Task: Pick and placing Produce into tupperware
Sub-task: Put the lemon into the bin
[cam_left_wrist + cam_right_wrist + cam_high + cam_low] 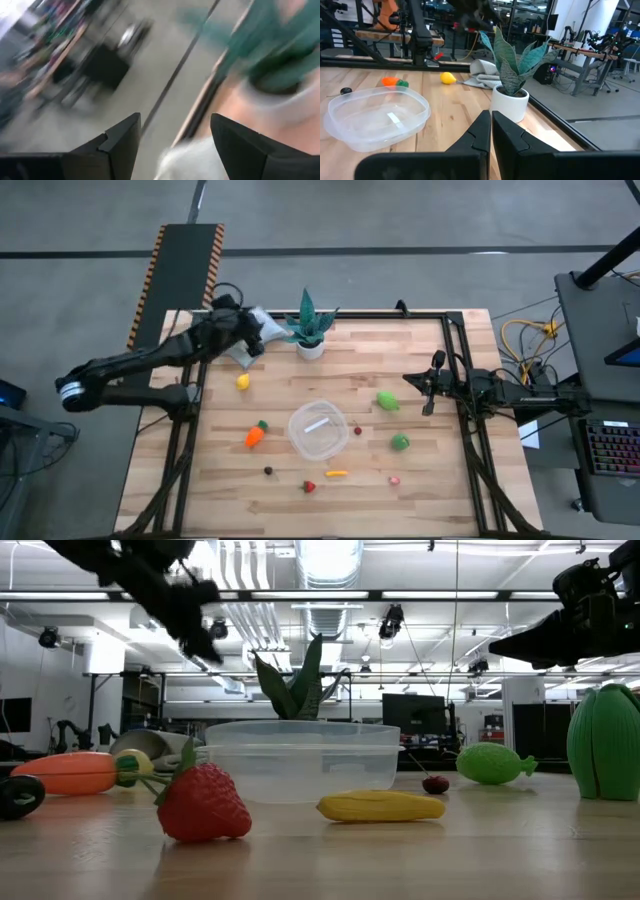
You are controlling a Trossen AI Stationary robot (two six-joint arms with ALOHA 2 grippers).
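Tub sits mid-table, clear, round, white label on its floor, nothing in it. All the toy food lies loose on the wood around it, so no piece is placed yet.

Nearest to the tub: carrot just beside its left rim; yellow corn piece and strawberry near the front edge of the table; tiny dark red bit just off the right rim. Farther out: light green piece and darker green one on the right, pink-white bit front right, small dark berry front left, lemon back left, well apart from the tub.

Beyond the lemon, at the back edge: grey cloth and the potted plant, neither is produce.

Left gripper hangs over the cloth in the back-left corner, up off the table. Its wrist view shows the fingers spread wide w/ nothing between them, cloth and plant pot blurred beyond. Prob. lining up for the lemon, the closest piece to it, though it is not over it.

Right gripper waits at the right side, above the table near the light green piece, fingers pressed together, empty, pointing across at tub and plant.
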